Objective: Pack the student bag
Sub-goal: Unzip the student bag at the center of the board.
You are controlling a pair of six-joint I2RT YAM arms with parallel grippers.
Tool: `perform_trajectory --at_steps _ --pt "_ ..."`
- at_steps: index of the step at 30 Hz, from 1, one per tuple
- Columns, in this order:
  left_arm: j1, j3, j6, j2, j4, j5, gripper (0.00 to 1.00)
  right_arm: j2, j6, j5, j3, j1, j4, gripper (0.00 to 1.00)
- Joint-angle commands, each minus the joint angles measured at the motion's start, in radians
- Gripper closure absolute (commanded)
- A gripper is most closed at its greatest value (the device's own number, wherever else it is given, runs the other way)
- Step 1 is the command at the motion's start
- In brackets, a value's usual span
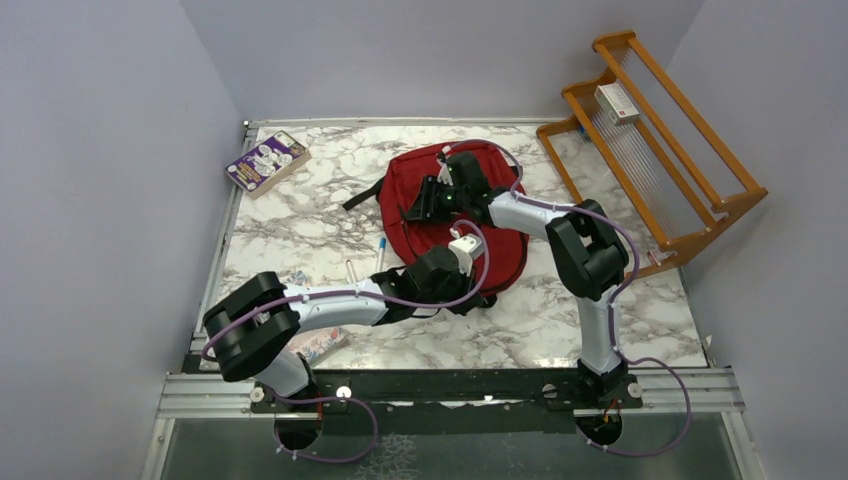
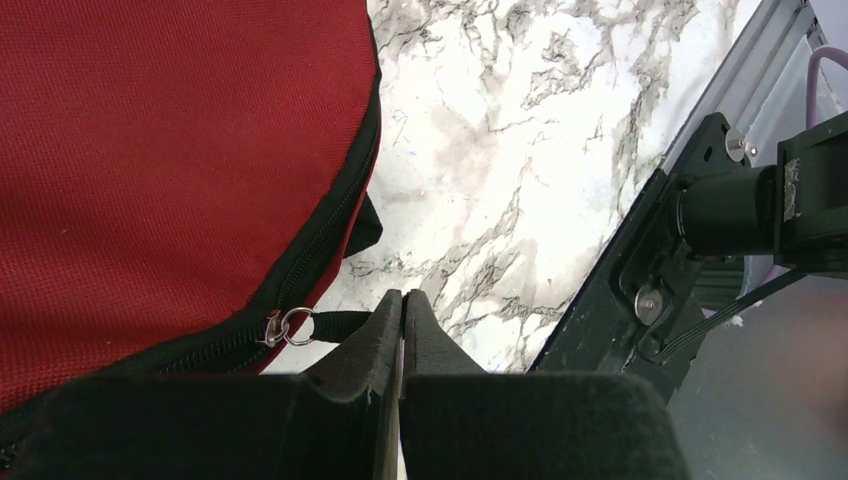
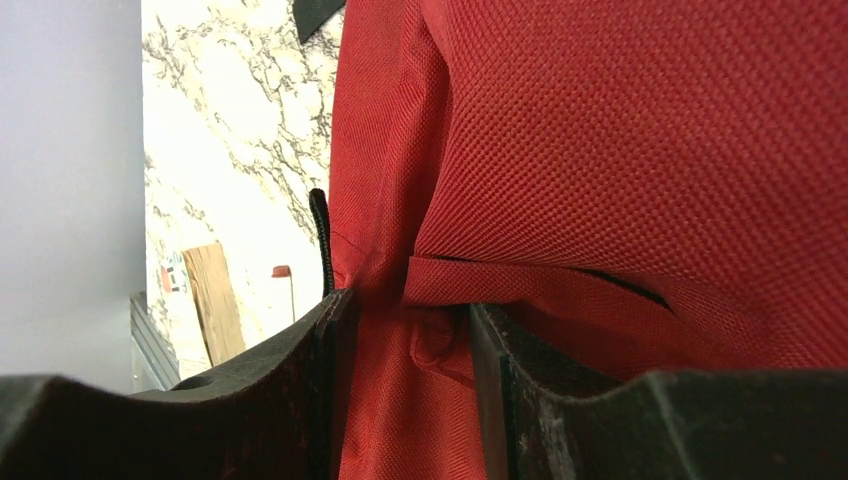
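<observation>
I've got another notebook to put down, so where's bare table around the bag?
The table is bare between the purple book and the student bag, and along the near edge in front of the bag. It is crowded around the pens and the left arm.

Black left claw point(image 2: 403, 296), right claw point(image 3: 405, 306); arms point(image 1: 335, 305) white-linked (purple cables point(image 2: 822, 75) trailing).

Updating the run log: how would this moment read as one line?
left end effector: shut on zip pull | right end effector: opening around fabric fold of student bag | bag: lying on table
</observation>
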Motion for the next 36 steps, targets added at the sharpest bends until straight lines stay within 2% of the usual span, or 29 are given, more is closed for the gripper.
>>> perform_trajectory --at_steps 1,6,11,15,20,22,25,30,36 --pt "-0.026 0.028 0.01 -0.014 0.038 -0.004 1.0 -0.015 -0.044 0.006 0.03 -0.009 0.066 0.49" --pt "-0.011 0.032 0.034 -0.053 -0.001 -0.056 1.0 -0.169 -0.104 0.116 -0.017 -0.014 0.015 0.42" --pt "0.013 0.054 0.039 -0.037 -0.019 -0.038 0.98 -0.362 -0.148 0.263 -0.127 -0.015 -0.06 0.35" --pt "0.02 0.082 0.054 -0.028 -0.018 0.018 0.86 -0.508 -0.149 0.352 -0.256 -0.015 -0.093 0.32" --pt "0.031 0.097 0.097 -0.068 -0.014 0.083 0.63 -0.675 -0.138 0.468 -0.405 -0.015 -0.163 0.3" --pt "0.04 0.095 0.119 -0.086 -0.015 0.134 0.58 -0.743 -0.134 0.488 -0.447 -0.015 -0.196 0.29" --pt "0.058 0.085 0.142 -0.117 -0.03 0.184 0.57 -0.813 -0.126 0.492 -0.489 -0.015 -0.254 0.29" --pt "0.134 0.016 0.093 -0.204 -0.041 0.18 0.57 -0.89 -0.11 0.414 -0.521 -0.015 -0.378 0.29" --pt "0.262 -0.037 0.017 -0.299 -0.112 0.018 0.43 -0.973 -0.105 0.22 -0.573 -0.015 -0.494 0.29"
